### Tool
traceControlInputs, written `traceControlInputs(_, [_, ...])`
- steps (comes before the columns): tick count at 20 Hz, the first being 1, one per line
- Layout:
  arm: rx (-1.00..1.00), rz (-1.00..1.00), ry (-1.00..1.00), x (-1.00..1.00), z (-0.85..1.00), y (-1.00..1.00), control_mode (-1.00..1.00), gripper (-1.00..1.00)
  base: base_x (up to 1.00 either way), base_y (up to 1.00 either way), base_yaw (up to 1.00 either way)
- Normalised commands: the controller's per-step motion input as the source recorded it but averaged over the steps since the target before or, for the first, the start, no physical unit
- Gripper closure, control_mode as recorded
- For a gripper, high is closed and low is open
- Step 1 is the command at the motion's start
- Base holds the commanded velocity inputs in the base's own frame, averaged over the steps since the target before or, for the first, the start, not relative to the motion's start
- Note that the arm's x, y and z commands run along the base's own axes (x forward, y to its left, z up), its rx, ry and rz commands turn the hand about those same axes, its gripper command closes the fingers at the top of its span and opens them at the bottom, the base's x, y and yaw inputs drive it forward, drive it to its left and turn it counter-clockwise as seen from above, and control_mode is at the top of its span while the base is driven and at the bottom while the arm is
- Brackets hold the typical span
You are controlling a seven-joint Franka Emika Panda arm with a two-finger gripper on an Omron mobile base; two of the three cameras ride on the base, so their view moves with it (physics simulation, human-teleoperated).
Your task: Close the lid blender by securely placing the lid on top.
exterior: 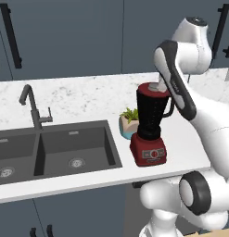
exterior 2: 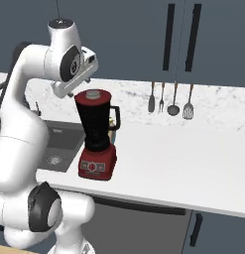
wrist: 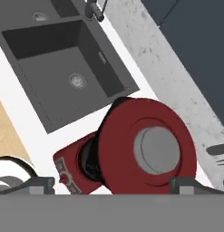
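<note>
Dark-red lid (wrist: pixel 147 147) hides the blender (exterior 2: pixel 97 144) rim; fingers (wrist: pixel 188 185) spread wide, empty.

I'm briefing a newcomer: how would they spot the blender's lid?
Find the white counter right of the sink. The blender stands there near its front edge, beside a small plant. The lid is the dark-red disc with a grey centre on the black jar.

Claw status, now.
Claw: open, holding nothing, hovering over the lid that sits on the blender.
</note>
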Motion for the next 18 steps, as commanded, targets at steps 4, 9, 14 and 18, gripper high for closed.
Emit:
traceControlInputs(4, [0.31,0.00,-0.31,-1.00,-1.00,-0.79,-1.00,-1.00,0.00,0.00,0.00])
traceControlInputs(9, [0.18,0.00,-0.21,-1.00,-1.00,-0.86,-1.00,-1.00,0.00,0.00,0.00])
traceControlInputs(14, [0.02,-0.09,-0.15,-1.00,-0.44,-0.77,-1.00,-1.00,0.00,0.00,0.00])
traceControlInputs(18, [0.22,-0.06,-0.58,-0.94,0.34,-0.51,-1.00,-1.00,0.00,0.00,0.00])
